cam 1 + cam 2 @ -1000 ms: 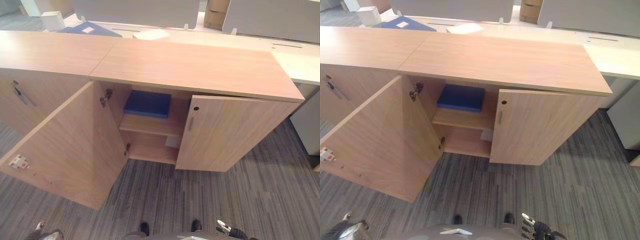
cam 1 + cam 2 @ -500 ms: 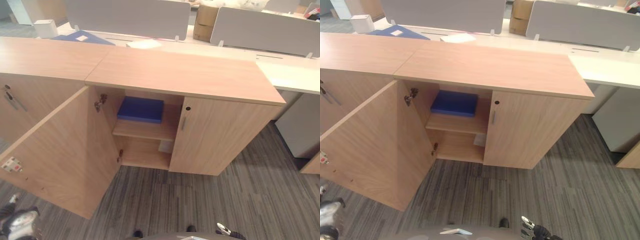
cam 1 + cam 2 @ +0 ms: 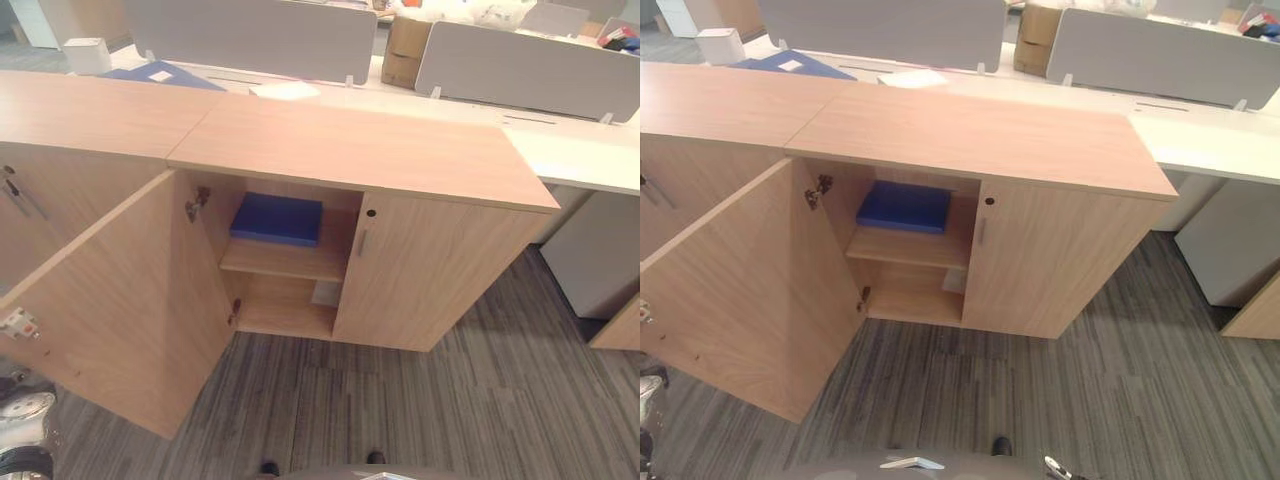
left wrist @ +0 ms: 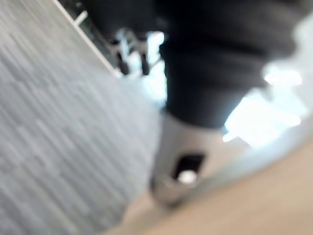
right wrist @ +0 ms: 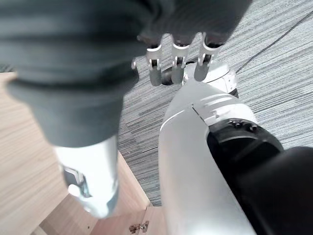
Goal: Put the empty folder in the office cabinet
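A blue folder (image 3: 276, 218) lies flat on the upper shelf inside the wooden office cabinet (image 3: 350, 150). The cabinet's left door (image 3: 120, 300) stands wide open towards me, and its right door (image 3: 430, 270) is closed. My right hand (image 5: 178, 61) hangs low beside me over the carpet, fingers relaxed and holding nothing. My left hand (image 4: 143, 58) also hangs low near the open door's outer edge, blurred, its fingers loose and empty. Both hands are far from the folder.
A white item (image 3: 327, 293) sits on the lower shelf. Behind the cabinet is a desk with another blue folder (image 3: 160, 73), a white box (image 3: 85, 55), papers (image 3: 285, 90), a cardboard box (image 3: 405, 50) and grey screens (image 3: 240, 35). A second wooden cabinet (image 3: 40, 190) adjoins on the left.
The cabinet's right door, ajar a second ago, is now closed. The camera has lifted and shifted, so the whole picture moved. My left hand has risen, and my right hand is about as low as before.
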